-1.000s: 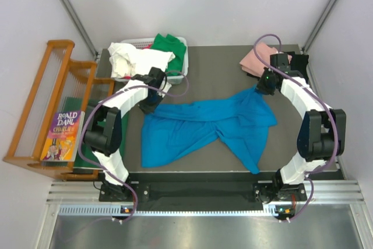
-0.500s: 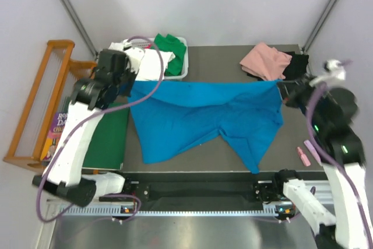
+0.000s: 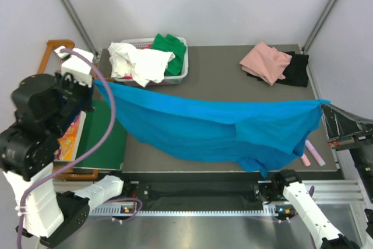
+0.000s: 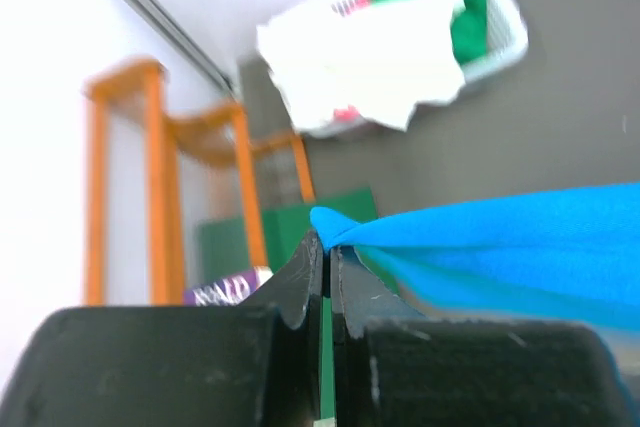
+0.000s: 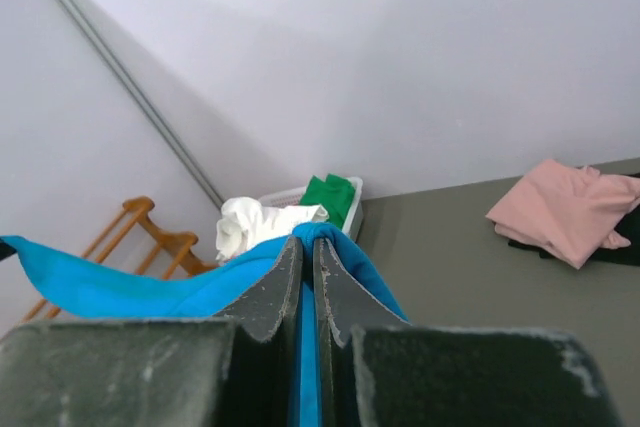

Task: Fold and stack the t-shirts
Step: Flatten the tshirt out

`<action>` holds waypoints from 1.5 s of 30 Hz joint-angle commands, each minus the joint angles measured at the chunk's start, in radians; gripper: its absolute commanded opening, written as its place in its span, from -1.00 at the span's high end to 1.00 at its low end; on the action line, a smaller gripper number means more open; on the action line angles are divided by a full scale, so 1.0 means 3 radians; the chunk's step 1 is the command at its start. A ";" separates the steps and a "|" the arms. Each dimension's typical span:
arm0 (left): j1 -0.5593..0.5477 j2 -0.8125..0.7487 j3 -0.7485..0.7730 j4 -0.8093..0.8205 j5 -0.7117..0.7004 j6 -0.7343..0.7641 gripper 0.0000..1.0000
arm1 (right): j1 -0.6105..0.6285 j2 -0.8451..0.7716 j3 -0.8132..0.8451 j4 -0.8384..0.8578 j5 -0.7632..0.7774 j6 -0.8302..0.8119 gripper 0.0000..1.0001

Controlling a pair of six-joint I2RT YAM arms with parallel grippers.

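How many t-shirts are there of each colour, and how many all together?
blue t-shirt: 1
white t-shirt: 1 (a crumpled heap, could hide more)
green t-shirt: 1
pink t-shirt: 1
black t-shirt: 1
red t-shirt: 1
Total: 6

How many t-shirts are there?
6: a blue t-shirt stretched in the air, a white t-shirt, a green t-shirt and a red t-shirt in the basket, a pink t-shirt partly on a black t-shirt, far right. More may hide in the basket.
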 commanded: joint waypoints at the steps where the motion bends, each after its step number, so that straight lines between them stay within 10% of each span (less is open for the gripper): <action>1: 0.0015 0.0167 0.0463 -0.0081 -0.0197 0.0085 1.00 | 0.0035 0.0183 0.0138 -0.0060 0.0062 0.0012 1.00; 18: 0.0030 0.0453 -0.2298 0.1411 -0.0381 0.0300 1.00 | 0.0030 0.1158 -0.1247 0.0660 0.0726 0.0110 1.00; 31: 0.0357 0.2359 -0.1598 0.1990 -0.0663 0.0551 1.00 | -0.0235 0.2790 -0.1181 0.1351 0.0650 0.0120 1.00; 45: 0.0521 0.2969 -0.1015 0.1943 -0.0643 0.0500 1.00 | -0.0537 0.3777 -0.0618 0.1356 0.0415 0.0145 1.00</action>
